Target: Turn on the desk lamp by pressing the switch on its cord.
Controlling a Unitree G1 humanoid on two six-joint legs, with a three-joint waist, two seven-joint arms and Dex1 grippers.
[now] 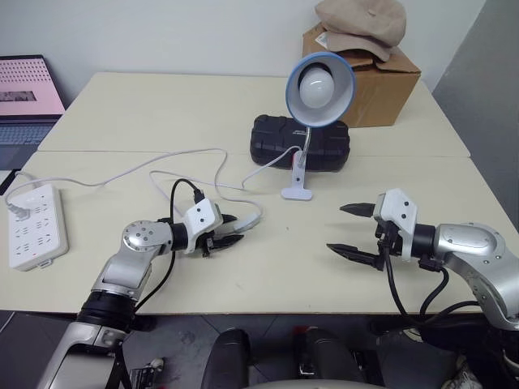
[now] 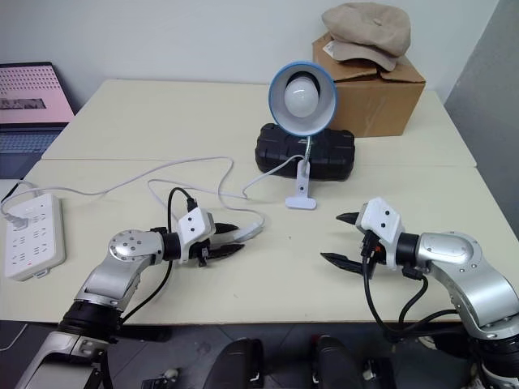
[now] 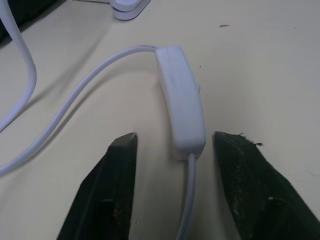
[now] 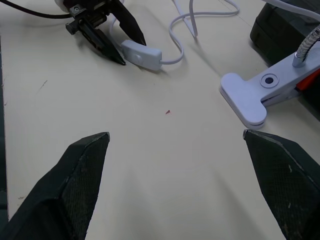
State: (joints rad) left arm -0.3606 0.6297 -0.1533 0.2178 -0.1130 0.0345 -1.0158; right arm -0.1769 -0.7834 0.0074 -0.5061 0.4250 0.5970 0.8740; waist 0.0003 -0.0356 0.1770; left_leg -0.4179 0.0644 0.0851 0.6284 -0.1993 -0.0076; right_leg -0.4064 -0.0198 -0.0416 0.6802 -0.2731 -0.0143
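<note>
The desk lamp [image 1: 320, 85] stands behind the table's middle on its white clip base [image 4: 250, 97], its blue-rimmed shade facing me. Its white cord [image 1: 162, 158] loops across the table to the left. The small white switch [image 3: 181, 107] lies flat on the table on that cord. My left gripper [image 1: 231, 229] sits low over the table, open. The switch's near end lies between its fingers [image 3: 120, 165], with a narrow gap on each side. My right gripper [image 1: 347, 228] hovers wide open to the right, in front of the clip base, holding nothing.
A white power strip [image 1: 34, 227] lies at the table's left edge. A black case [image 1: 300, 142] sits behind the lamp. At the back right stands a cardboard box [image 1: 381, 85] with a hat [image 1: 361, 24] on top. A laptop [image 1: 24, 97] is at the far left.
</note>
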